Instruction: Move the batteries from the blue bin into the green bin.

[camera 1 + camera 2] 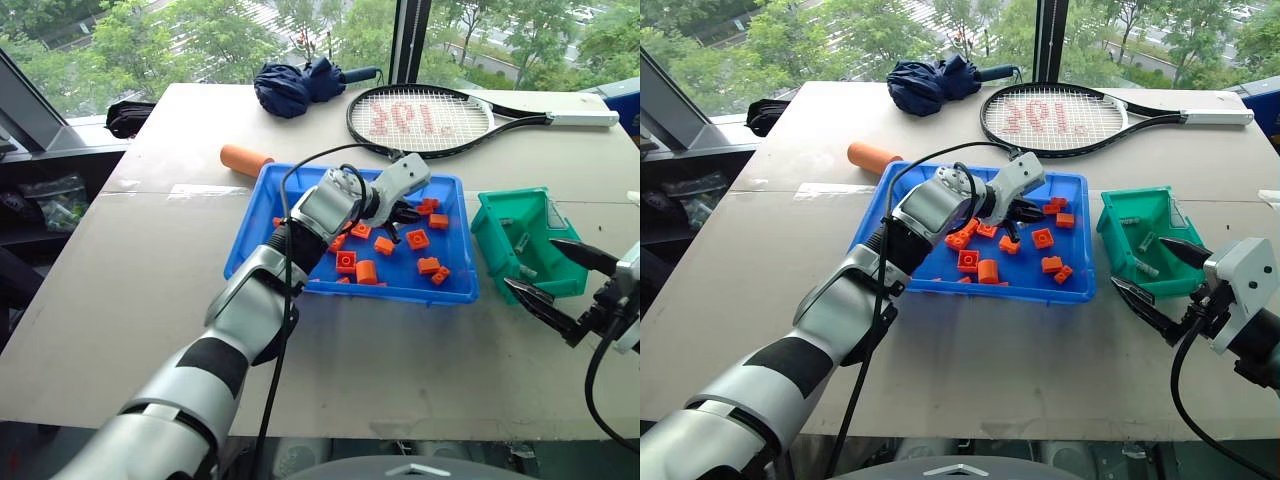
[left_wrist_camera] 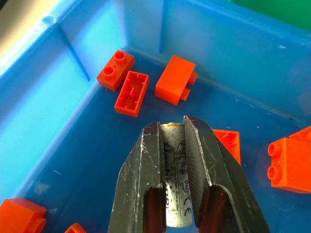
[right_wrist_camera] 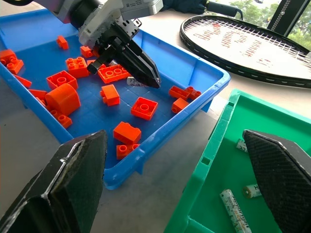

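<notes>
The left gripper [image 2: 172,145] was clamped on a battery [image 2: 175,165] over the blue bin [image 1: 455,290], the cell's long axis running along the fingers. The green bin [image 1: 500,235] lay to its right, just beside the wide-open, empty right gripper [image 1: 560,280].

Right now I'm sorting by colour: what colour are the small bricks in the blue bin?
Orange bricks, clearest in the right wrist view.

The blue bin [image 1: 455,290] sits mid-table [image 1: 150,300], the green bin [image 1: 492,240] just to its right; batteries [image 3: 233,209] lie in the green bin, a racket [image 1: 430,120] behind.
</notes>
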You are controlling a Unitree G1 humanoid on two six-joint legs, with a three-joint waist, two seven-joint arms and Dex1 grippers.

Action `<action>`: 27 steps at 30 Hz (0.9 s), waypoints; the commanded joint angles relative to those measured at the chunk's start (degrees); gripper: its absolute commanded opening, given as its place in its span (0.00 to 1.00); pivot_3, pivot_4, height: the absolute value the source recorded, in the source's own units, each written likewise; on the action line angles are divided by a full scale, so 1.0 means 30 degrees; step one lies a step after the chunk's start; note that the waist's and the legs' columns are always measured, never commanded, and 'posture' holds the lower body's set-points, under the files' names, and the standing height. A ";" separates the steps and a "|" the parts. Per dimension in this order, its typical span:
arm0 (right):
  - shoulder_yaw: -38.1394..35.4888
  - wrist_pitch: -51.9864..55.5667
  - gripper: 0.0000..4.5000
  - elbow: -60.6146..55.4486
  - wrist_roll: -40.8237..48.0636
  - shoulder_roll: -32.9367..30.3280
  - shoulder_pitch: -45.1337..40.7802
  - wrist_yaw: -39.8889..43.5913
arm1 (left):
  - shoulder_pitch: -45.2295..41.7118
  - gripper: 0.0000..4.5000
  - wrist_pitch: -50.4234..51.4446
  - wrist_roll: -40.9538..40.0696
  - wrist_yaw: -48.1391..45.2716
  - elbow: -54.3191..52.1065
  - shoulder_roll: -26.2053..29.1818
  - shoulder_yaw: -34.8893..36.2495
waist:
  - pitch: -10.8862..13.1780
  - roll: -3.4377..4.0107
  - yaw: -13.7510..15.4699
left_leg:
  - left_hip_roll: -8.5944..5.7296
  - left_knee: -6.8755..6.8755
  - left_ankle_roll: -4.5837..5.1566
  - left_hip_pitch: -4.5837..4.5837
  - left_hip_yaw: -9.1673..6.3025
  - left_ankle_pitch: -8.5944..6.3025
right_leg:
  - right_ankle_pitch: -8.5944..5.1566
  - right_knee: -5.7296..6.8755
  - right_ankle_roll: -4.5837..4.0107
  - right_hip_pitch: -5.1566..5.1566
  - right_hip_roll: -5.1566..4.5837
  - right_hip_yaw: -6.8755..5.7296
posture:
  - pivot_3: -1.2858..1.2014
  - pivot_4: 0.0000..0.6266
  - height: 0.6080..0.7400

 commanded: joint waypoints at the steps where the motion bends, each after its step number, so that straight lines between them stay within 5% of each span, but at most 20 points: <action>1: -0.0233 -0.0120 1.00 -0.0650 -0.0029 -0.0151 -0.0012 -0.0199 | -0.0733 0.30 -0.0760 0.0143 -0.0323 0.0054 -0.0143 0.1059 | 0.0000 0.0000 -0.0004 | 0.0000 0.0000 0.0001 0.0000 0.0000 0.0000 | 0.0000 0.0000 0.0000 0.0000 0.0000 -0.0001 | 0.52 0.24 1.00; 6: 0.0455 -0.0118 1.00 -0.0533 -0.0199 -0.0212 -0.0596 -0.0444 | -0.0846 0.84 -0.0683 0.0031 -0.0020 -0.0308 0.0221 0.2554 | 0.0000 0.0000 -0.0010 | 0.0006 0.0000 0.0000 0.0000 -0.0001 -0.0001 | 0.0000 0.0000 0.0001 0.0000 0.0000 -0.0001 | 0.52 0.24 1.00; 8: 0.1039 -0.0039 1.00 -0.0369 -0.0348 -0.0357 -0.1148 -0.0518 | -0.0695 0.98 -0.0147 -0.0421 -0.0688 -0.1334 0.0934 0.3258 | 0.0000 0.0001 -0.0092 | 0.0007 0.0000 0.0000 0.0007 0.0003 -0.0001 | 0.0001 0.0001 0.0001 0.0000 0.0003 0.0003 | 0.52 0.24 1.00; 16: 0.6703 -0.0483 1.00 0.3278 -0.2873 -0.0936 -0.7086 0.0010 | 0.2408 0.98 -0.0946 -0.1631 -0.5386 -0.8126 0.6794 0.4664 | 0.0013 0.0027 -0.0668 | 0.0061 -0.0029 -0.0008 0.0051 0.0035 0.0004 | 0.0000 0.0027 -0.0004 -0.0017 0.0018 0.0043 | 0.52 0.24 1.00; 22: 1.1611 -0.1499 1.00 0.9541 -0.5904 -0.0614 -1.3639 0.2452 | 0.6043 0.98 -0.0228 -0.3607 -0.8765 -1.3302 1.1639 0.6129 | 0.0041 0.0017 -0.0458 | 0.0073 -0.0024 -0.0015 -0.0012 0.0060 0.0009 | -0.0002 0.0079 -0.0007 -0.0111 0.0014 0.0059 | 0.52 0.24 1.00; 27: 1.5174 -0.3242 1.00 1.6204 -0.8432 0.1020 -1.9325 0.5167 | 0.9161 0.98 0.1921 -0.5150 -0.8425 -1.7012 1.4486 0.8605 | 0.0086 -0.0036 -0.0535 | 0.0069 0.0013 -0.0007 -0.0048 0.0085 0.0005 | 0.0003 0.0084 -0.0002 -0.0139 -0.0018 0.0063 | 0.52 0.24 1.00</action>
